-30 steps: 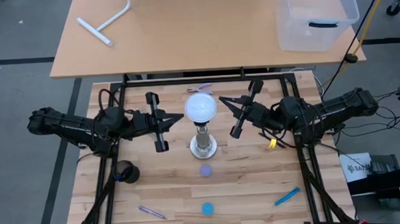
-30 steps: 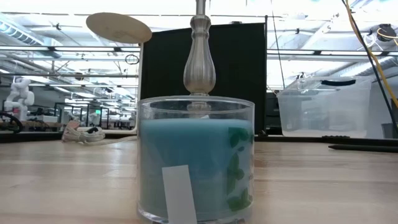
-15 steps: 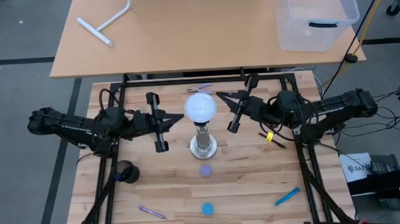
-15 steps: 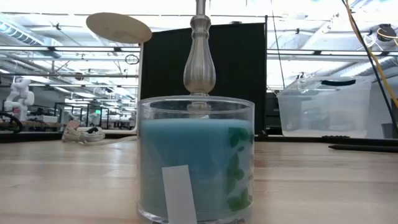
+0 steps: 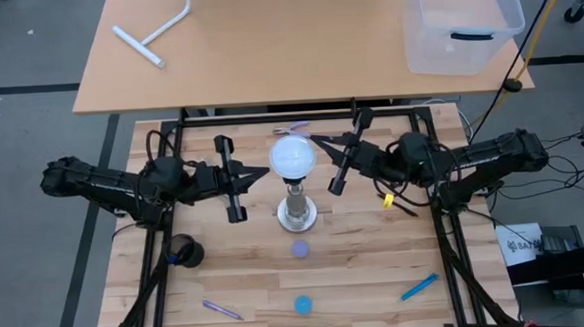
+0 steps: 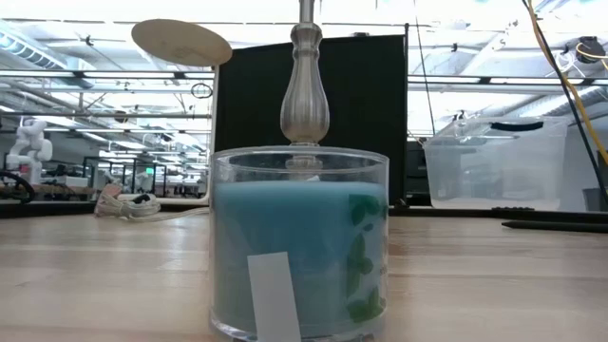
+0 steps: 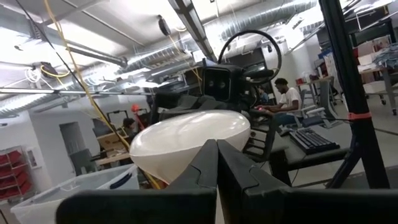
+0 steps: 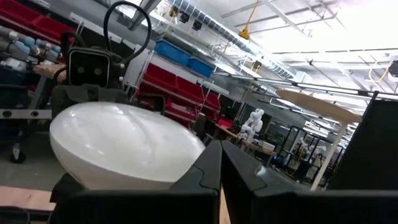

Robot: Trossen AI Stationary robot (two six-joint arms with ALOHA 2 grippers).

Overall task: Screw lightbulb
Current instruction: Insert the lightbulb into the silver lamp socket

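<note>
High view: lightbulb (image 5: 295, 156) sits atop the silvery socket stand (image 5: 297, 211), mid wooden table (image 5: 368, 270). Left gripper (image 5: 267, 171) waits just beside the bulb on its left, fingers pressed together, holding nothing. Right gripper (image 5: 315, 139) comes in from the bulb's upper right, its tip close to the globe, clenched on nothing; contact cannot be made out. Dark round cup (image 5: 185, 252) near the table's left edge; contents not readable. On the tan table behind, a clear plastic bin (image 5: 462, 19) with a dark handle on its rim. Two blue discs (image 5: 302, 304) and a blue pen (image 5: 420, 287) on the near boards.

Low view: glass candle jar (image 6: 300, 242) fills the foreground, holding blue wax nearly to the rim, white label strip on its front. The stand's post rises behind it. The clear bin shows at right, a dark handle near its top.

Left wrist view: the closed fingers (image 7: 199, 171) meet in a point, white globe right behind them. A person sits at a desk far off.

Right wrist view: fingers (image 8: 208, 171) shut together, the globe close ahead.
</note>
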